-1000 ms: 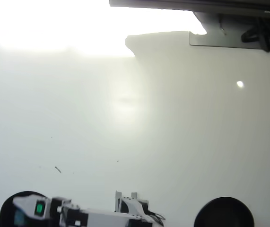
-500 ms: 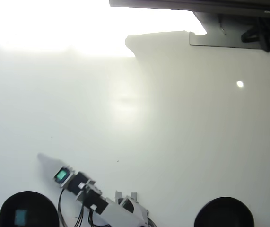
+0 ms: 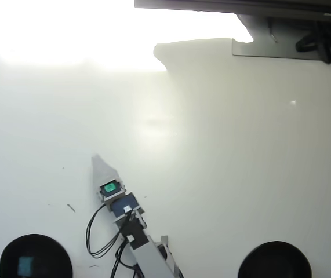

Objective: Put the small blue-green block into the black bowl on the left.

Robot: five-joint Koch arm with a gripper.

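Observation:
The small blue-green block (image 3: 26, 266) lies inside the black bowl (image 3: 49, 255) at the bottom left of the overhead view, near its middle. My gripper (image 3: 96, 158) is above and to the right of that bowl, over bare white table, pointing up and left. It holds nothing that I can see. Only one pale pointed tip shows, so I cannot tell how the jaws stand. A small green square in a black frame (image 3: 110, 188) sits on the gripper's body behind the tip.
A second black bowl (image 3: 275, 260) that looks the same sits at the bottom right and looks empty. Black cables (image 3: 98, 231) loop beside the arm. A grey stand base (image 3: 258, 45) and dark gear are at the top right. The top left is washed out by glare.

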